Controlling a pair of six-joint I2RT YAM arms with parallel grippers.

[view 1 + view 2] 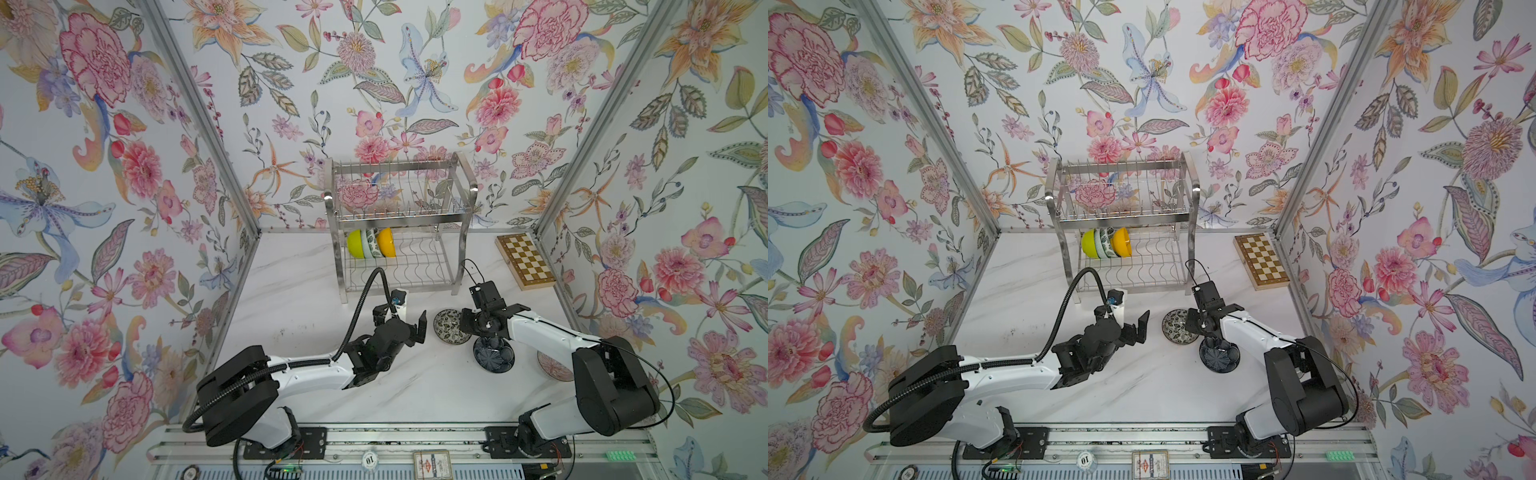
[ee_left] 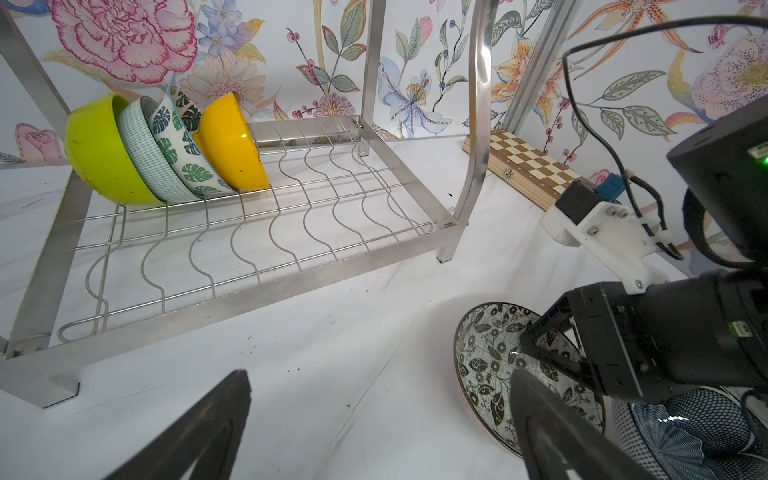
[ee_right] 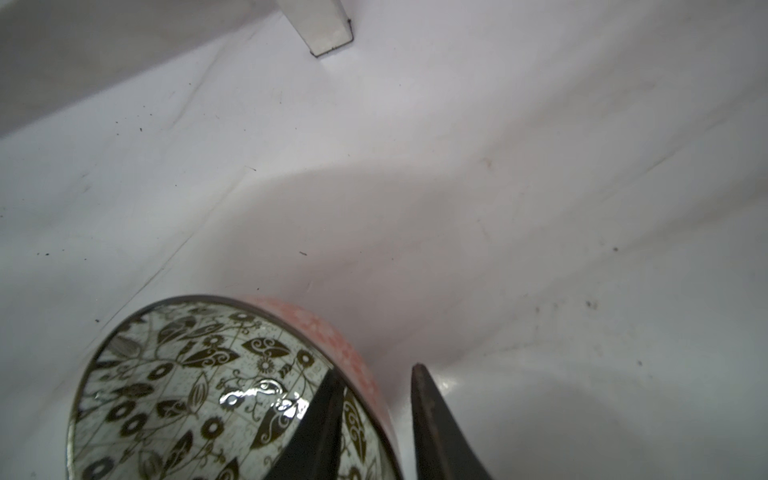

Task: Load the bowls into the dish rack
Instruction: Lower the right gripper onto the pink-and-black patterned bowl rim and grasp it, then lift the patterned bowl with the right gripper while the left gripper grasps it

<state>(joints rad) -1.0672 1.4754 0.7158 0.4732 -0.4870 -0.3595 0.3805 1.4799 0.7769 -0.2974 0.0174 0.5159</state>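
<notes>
The desk [image 1: 299,291] carries the rack [image 1: 399,216] at the middle of its back edge and a chessboard [image 1: 524,259] in its back right corner. At the left end of the rack's lower tier, four bowls stand on edge, nested: the lime bowl [image 1: 355,244], aqua bowl [image 1: 368,246], leaf bowl [image 1: 376,247] and orange bowl [image 1: 387,242].

Three bowls sit upright on the desk, right of its middle. The floral bowl [image 1: 449,326] is in front of the rack, and the navy bowl [image 1: 494,357] is just beside it toward the front edge. The pink bowl [image 1: 552,368] lies nearer the right edge, half hidden under the right arm.

The left gripper [image 2: 382,386] hangs left of the floral bowl, jaws spread wide and holding nothing. The right gripper [image 3: 374,374] is down on the floral bowl, one finger inside its wall and one outside. We see a sliver of desk between the outer finger and the wall, so the jaws stand partly apart, not yet pinching.

We judge the step in hand to be the grasp of the fifth bowl. Next, the jaws need to close on the rim. The bowl then needs lifting, tipping on edge and slotting into the wavy wires just right of the orange bowl.
</notes>
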